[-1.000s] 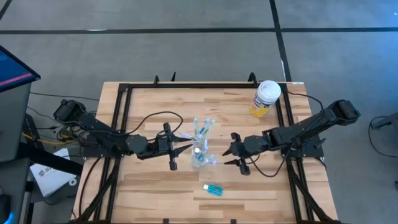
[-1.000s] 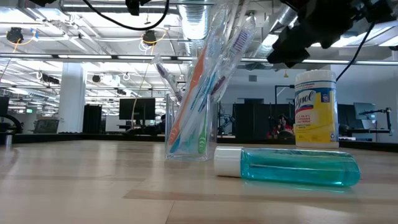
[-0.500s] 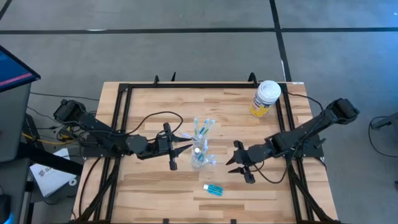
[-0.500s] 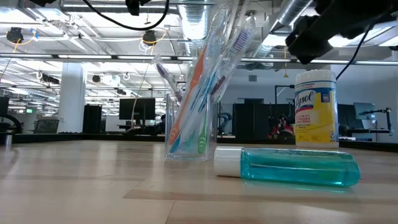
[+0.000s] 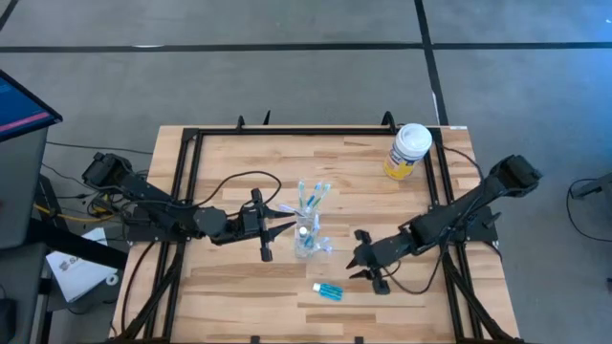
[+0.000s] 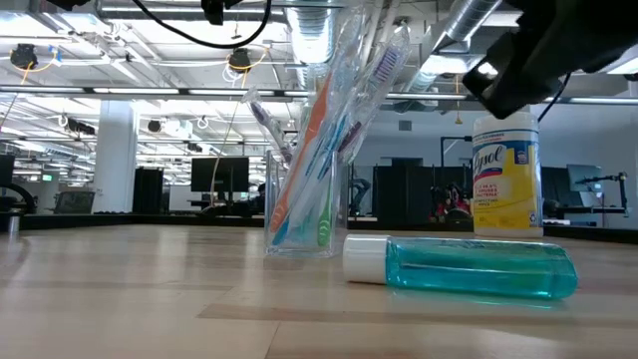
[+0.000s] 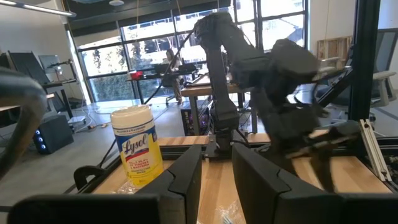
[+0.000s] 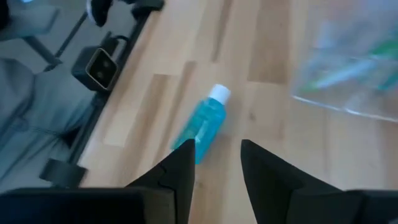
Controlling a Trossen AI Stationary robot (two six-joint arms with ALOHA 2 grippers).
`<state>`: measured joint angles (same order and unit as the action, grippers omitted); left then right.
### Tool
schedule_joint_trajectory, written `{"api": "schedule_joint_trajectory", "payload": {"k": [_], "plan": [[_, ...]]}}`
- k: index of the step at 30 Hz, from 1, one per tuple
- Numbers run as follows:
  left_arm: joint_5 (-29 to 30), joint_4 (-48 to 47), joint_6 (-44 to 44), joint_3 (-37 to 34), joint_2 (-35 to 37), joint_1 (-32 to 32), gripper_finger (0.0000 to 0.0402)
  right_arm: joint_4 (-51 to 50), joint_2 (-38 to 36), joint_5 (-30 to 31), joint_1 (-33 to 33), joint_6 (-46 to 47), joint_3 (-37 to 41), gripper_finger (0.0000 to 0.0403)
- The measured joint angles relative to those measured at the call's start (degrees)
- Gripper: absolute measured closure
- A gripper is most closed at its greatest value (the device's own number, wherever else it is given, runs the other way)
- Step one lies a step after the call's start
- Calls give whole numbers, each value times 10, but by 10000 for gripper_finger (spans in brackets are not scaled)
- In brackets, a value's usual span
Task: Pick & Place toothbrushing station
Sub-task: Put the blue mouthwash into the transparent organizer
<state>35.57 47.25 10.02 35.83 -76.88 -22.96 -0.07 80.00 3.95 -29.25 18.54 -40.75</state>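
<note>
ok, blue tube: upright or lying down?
Lying down. The blue tube rests on its side on the table, white cap toward the tumbler.

High view: my overhead camera looks straight down on the whole bench and both arms. Low view: my camera at bench-top height looks level across the boards into the room, very close to the blue tube and the tumbler. Left wrist view: I look past the left hand across the bench to the yellow container and the other arm. Right wrist view: I look down past the right hand at the tube just ahead of its fingers. High, low and right wrist views share the tube; high, low and left wrist views share the container.
</note>
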Motion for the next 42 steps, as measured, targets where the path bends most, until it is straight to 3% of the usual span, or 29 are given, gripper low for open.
{"api": "schedule_joint_trajectory", "payload": {"k": [4, 10, 24, 32, 42], "plan": [[0, -5, 0, 0, 0, 0, 315, -8, 53, -33, 0, -3, -51, 283], [0, -14, -13, 0, 0, 0, 315, -138, 120, -43, 0, -5, -141, 283], [0, -20, -13, 0, 0, 0, 315, -334, 273, -101, 0, 0, -335, 283], [0, -21, -13, 0, 0, 0, 315, -344, 311, -131, 4, 5, -362, 275], [0, -20, -13, 0, 0, 0, 315, -337, 313, -140, 14, 30, -361, 205]]}}
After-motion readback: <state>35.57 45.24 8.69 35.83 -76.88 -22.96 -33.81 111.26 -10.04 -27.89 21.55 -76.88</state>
